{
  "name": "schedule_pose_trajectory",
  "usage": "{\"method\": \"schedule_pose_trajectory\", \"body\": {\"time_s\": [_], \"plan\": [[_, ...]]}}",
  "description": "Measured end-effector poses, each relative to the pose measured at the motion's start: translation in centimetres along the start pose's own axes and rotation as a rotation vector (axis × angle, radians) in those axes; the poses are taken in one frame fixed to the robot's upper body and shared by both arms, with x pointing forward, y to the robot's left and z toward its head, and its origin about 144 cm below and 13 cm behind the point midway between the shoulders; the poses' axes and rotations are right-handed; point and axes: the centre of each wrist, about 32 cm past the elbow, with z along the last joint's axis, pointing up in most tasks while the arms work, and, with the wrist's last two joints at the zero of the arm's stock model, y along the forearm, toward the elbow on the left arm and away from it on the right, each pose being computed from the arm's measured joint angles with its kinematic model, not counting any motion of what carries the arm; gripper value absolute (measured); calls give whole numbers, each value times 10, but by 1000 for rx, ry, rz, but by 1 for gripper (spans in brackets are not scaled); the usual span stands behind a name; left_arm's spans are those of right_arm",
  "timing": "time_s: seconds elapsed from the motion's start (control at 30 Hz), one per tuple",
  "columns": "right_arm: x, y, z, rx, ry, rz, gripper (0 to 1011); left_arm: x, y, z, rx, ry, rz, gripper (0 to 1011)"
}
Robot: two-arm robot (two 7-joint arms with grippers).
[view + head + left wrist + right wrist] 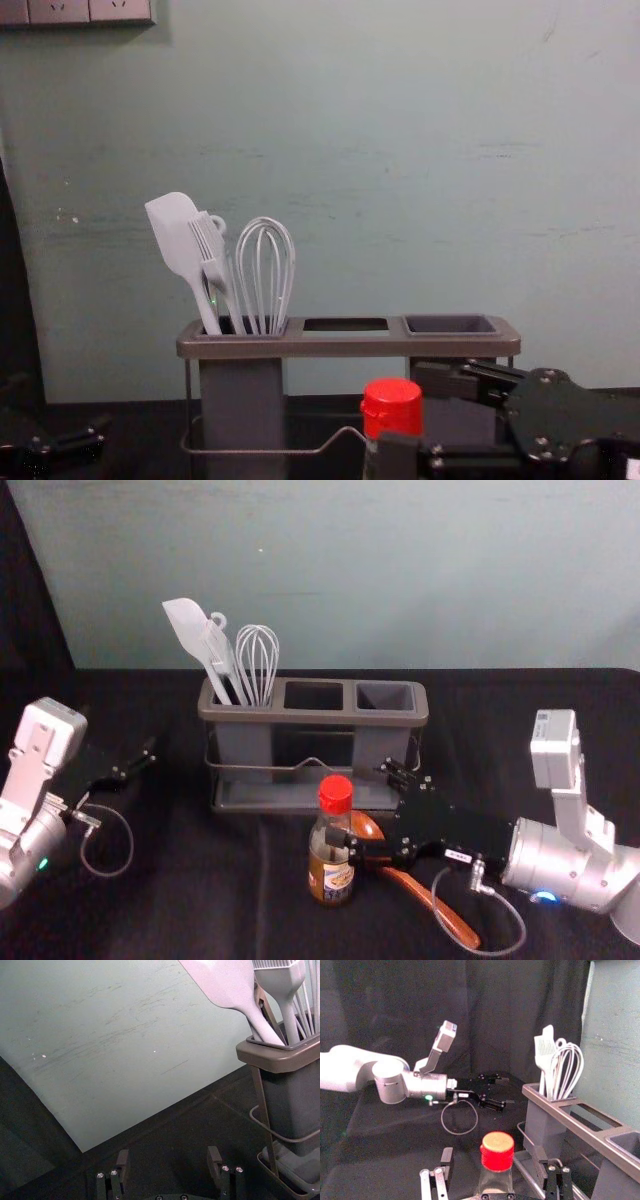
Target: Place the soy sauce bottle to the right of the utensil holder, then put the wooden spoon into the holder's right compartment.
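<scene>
The soy sauce bottle (330, 872), red-capped, stands upright in front of the holder (314, 717). My right gripper (360, 802) reaches in from the right, one finger overlapping the bottle's neck in the head view. In the right wrist view the right gripper (494, 1156) is open, the bottle's cap (497, 1151) showing between its fingers. The wooden spoon (444, 913) lies slanted on the table, partly hidden beneath the right gripper. To the left, my left gripper (138, 763) is parked; the left wrist view shows the left gripper (169, 1156) open and holding nothing.
A white spatula (190, 630), a brush and a whisk (257, 660) stand in the holder's left compartment. The middle and right compartments hold nothing visible. Behind the black-covered table (150, 910) rises a pale green wall (400, 570). A cable loops below the right wrist.
</scene>
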Motion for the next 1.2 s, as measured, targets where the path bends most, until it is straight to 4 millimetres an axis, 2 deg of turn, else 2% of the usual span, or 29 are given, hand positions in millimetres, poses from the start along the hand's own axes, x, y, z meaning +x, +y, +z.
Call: {"method": "schedule_pose_trajectory", "body": {"time_s": [0.33, 1.2], "plan": [[7, 12, -3, 2, 41, 4, 1003, 0, 0, 0, 0, 0, 0, 1011], [6, 11, -1, 6, 31, 5, 1002, 0, 0, 0, 0, 0, 0, 1011]]}}
